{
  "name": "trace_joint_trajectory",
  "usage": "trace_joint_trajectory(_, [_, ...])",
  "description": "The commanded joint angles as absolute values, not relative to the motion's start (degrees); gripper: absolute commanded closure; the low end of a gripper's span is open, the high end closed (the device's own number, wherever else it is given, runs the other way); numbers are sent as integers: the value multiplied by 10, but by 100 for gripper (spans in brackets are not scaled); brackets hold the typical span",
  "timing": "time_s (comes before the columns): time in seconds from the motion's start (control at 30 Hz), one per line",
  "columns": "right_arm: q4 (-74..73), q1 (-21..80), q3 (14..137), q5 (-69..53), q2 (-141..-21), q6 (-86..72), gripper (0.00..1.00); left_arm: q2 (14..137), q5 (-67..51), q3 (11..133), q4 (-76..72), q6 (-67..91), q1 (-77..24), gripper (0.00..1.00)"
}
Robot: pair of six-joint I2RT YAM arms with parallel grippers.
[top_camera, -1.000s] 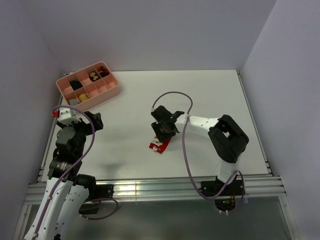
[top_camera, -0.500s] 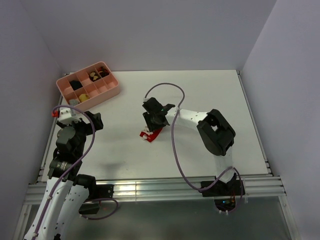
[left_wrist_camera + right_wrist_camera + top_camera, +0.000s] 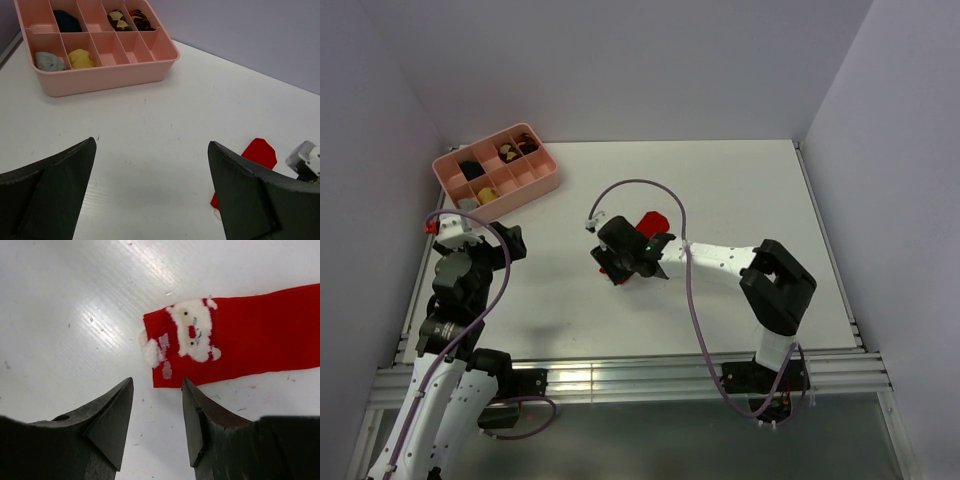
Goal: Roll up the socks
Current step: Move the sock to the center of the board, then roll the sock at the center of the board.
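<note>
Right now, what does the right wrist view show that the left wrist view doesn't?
Right wrist only: the Santa face printed on the red socks, lying flat just beyond the open right gripper. Left wrist only: the pink divided tray with rolled bundles in it, beyond the wide-open left gripper. Both: the red socks on the white table.

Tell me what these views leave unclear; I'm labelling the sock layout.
- socks: right wrist view cuts them at its right edge; one layer or two, unclear.
- Top view: right gripper covers most of them.
- Left wrist view: left gripper hides their near end.
- pink tray contents: too small from above.
</note>
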State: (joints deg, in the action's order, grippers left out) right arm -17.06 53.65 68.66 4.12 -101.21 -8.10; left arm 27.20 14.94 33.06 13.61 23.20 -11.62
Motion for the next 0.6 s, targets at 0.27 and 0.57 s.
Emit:
trace_joint_trajectory(0.27, [-149, 596, 706, 126, -1061, -6, 48, 271, 162, 334, 127, 226, -118, 1])
trace_joint_trajectory(0.57, [-143, 599, 708, 164, -1073, -6, 48, 271, 162, 334, 128, 227, -118, 1])
